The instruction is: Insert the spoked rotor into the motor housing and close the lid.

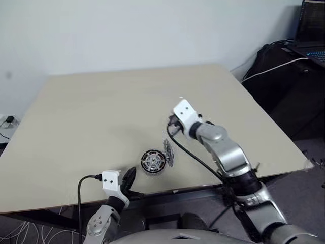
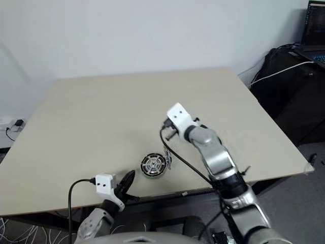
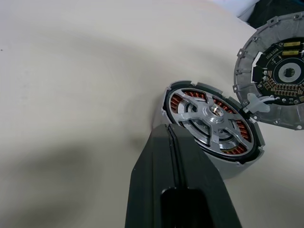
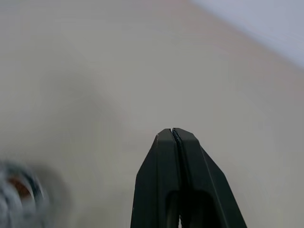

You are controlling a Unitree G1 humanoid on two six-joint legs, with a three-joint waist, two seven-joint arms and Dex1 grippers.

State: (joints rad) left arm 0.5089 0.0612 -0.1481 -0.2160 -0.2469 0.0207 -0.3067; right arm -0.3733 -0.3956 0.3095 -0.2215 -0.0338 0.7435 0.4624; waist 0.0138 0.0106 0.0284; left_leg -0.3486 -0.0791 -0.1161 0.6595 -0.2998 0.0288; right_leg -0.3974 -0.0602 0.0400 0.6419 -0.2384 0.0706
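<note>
Motor housing (image 1: 152, 162) sits near the desk (image 1: 101, 112) front edge, approx 6 o'clock. Spoked rotor (image 3: 212, 121) already seated inside, over the copper windings. Lid (image 3: 280, 76) stands open, hinged at the housing's 3 o'clock side; closing it is what's left, I'd say. Right gripper (image 4: 173, 135): jaws shut, empty, above the desk. Left gripper (image 3: 171, 137): jaws shut, empty, beside the housing.

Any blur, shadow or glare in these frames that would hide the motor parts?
Left wrist view: motor housing and open lid are sharp; soft shadow lies on the table. Right wrist view: the housing is smeared at the frame's edge, right gripper crisp. Eye views: even light, no glare; the housing looks small.
</note>
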